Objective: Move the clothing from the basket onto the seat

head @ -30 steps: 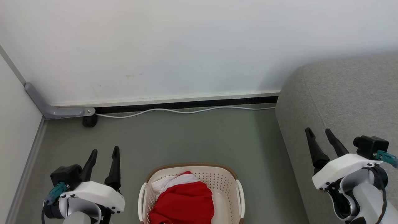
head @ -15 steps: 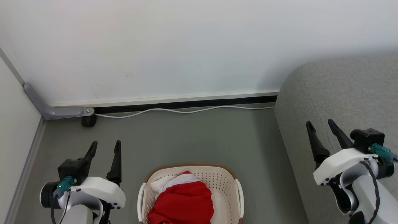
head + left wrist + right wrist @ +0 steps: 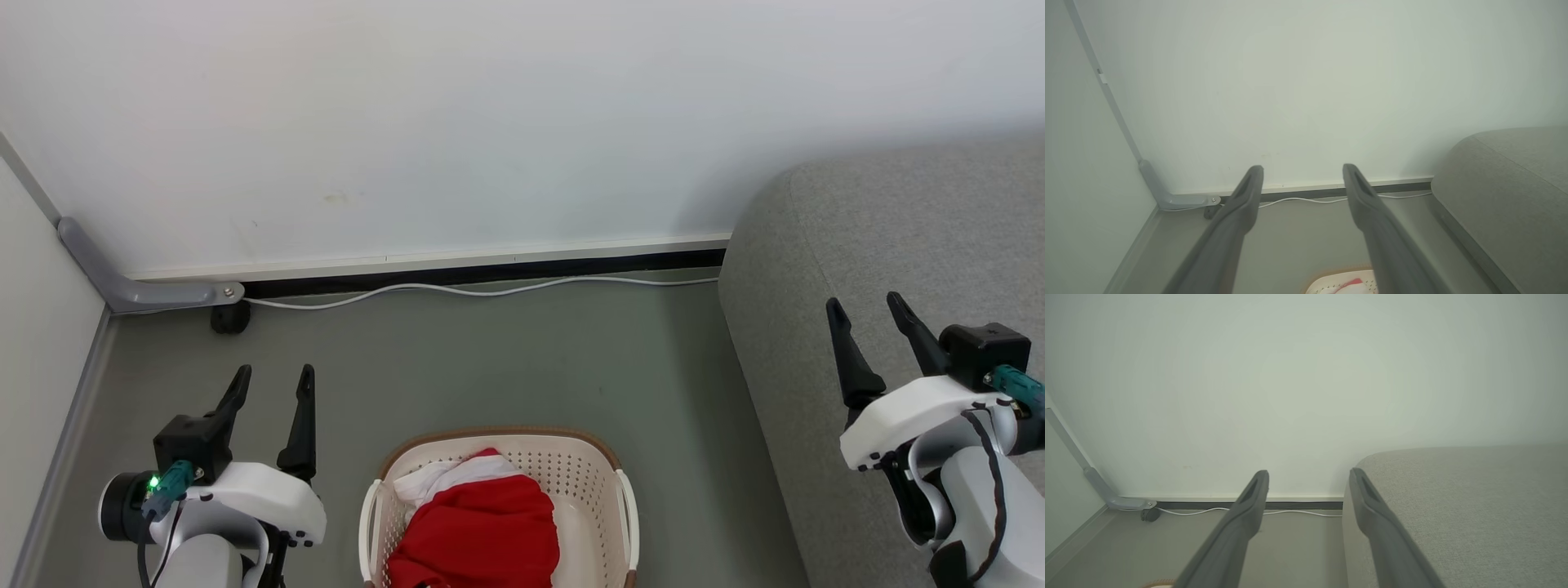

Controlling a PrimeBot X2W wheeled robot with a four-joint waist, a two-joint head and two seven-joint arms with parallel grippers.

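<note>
**Spotter:** Which step are you on?

**Operator:** The very start, by my reading; nothing is picked up. Nearest me, at 6 o'clock in the head view, the clothing (image 3: 478,531) lies heaped in the basket (image 3: 584,482), red with a white band at its far end. My left gripper (image 3: 274,371) hangs at 8 o'clock, my right gripper (image 3: 864,302) at 3 o'clock against the seat (image 3: 898,229). Both stand parted, fingers empty.

**Spotter:** And next?

**Operator:** I'd say one arm must swing in over the basket and dip — the fabric is soft, so a deep pinch suits.

**Spotter:** Do the wrist cameras add anything?

**Operator:** The left wrist catches the basket's far rim and a red sliver at 6 o'clock. The right wrist gives me the seat's broad top — my landing place. Farthest, the white cable (image 3: 490,291) runs along the wall (image 3: 522,122).
</note>
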